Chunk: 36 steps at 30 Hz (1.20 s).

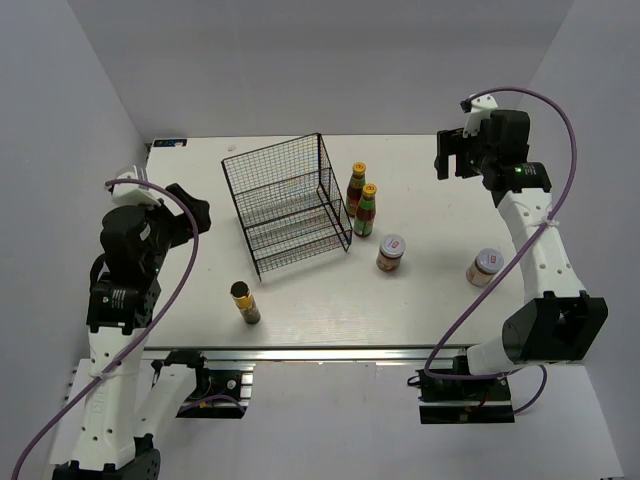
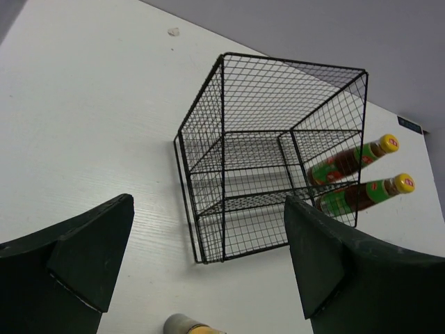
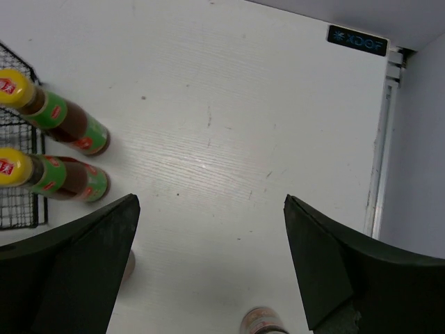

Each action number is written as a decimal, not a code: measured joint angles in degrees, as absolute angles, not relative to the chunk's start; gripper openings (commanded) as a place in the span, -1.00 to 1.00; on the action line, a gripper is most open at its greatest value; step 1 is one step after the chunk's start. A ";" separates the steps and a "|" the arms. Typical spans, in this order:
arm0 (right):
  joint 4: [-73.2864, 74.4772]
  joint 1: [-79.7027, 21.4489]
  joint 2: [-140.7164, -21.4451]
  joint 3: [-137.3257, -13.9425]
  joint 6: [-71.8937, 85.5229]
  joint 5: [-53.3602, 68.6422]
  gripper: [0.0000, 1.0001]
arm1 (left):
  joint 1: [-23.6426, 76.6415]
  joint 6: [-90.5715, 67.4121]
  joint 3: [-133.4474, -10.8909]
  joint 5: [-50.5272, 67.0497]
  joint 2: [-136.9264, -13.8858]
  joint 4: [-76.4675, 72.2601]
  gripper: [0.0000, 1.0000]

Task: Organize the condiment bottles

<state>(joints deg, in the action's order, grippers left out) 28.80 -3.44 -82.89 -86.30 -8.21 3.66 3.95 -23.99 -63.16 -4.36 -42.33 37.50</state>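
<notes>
**White table, both arms raised, both tools wide**

Left arm: the base sits at the near left edge of the table (image 1: 430, 300). The upper links are folded back over the base. The left tool (image 2: 207, 229) hangs above the table surface and faces the wire rack (image 1: 290, 205). Its fingers (image 2: 90, 257) are spread wide, with nothing between them.

Right arm: the links rise along the right edge of the table, and the wrist is high near the far right corner. The right tool (image 3: 211, 229) looks down on bare table. It is spread wide and holds nothing.

Condiment bottles: all five stand upright on the table, outside the rack.
- The rear red-sauce bottle (image 1: 356, 188) and the front red-sauce bottle (image 1: 367, 210) stand just beside each other, close against the right side of the rack.
- The nearer white-lidded jar (image 1: 391, 253) stands in front of this pair.
- The outer white-lidded jar (image 1: 485, 267) stands well to the right, close to the right arm's lower link.
- The dark bottle (image 1: 245, 302) stands alone near the front edge, in front of the rack's left corner.

Obstructions: the rack stands between the left tool and the red-sauce pair. The left wrist view shows both bottles partly through the mesh.
</notes>
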 measured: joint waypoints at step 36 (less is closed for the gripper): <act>28.03 -24.93 -106.21 -102.08 -10.66 7.16 0.43 | 3.95 -29.26 -55.94 8.40 -39.90 41.98 0.85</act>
